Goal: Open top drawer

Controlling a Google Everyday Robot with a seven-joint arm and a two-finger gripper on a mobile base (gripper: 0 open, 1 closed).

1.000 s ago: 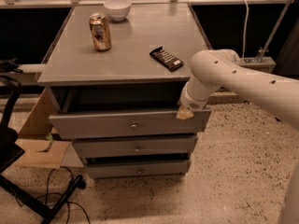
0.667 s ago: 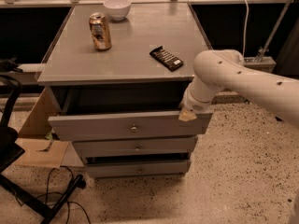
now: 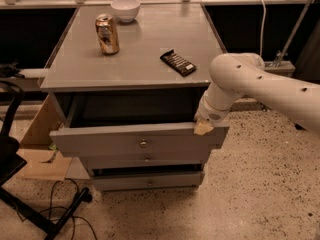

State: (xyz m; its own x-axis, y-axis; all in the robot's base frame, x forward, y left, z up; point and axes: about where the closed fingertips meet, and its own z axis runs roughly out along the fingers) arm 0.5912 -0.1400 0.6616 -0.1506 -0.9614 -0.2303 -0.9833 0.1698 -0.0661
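Note:
The top drawer (image 3: 100,143) is the widest grey drawer, with a tall flat front and a small round metal knob (image 3: 143,144) at its centre. It stands pulled well out from under the grey cabinet top (image 3: 135,49), and a dark gap shows behind its front panel. My gripper (image 3: 203,127) is at the right end of the drawer front's top edge, its tan fingertip (image 3: 202,129) hooked over the edge. The white arm (image 3: 260,86) reaches in from the right.
A dented can (image 3: 107,34), a white bowl (image 3: 125,9) and a dark snack bar (image 3: 178,62) lie on the cabinet top. Two narrower drawers (image 3: 147,171) sit below. A cardboard box (image 3: 40,134), a black chair base (image 3: 30,209) and cables (image 3: 65,209) are at the left.
The top drawer has slid further out toward the camera, and my gripper has moved with its right end. The objects on top have not moved.

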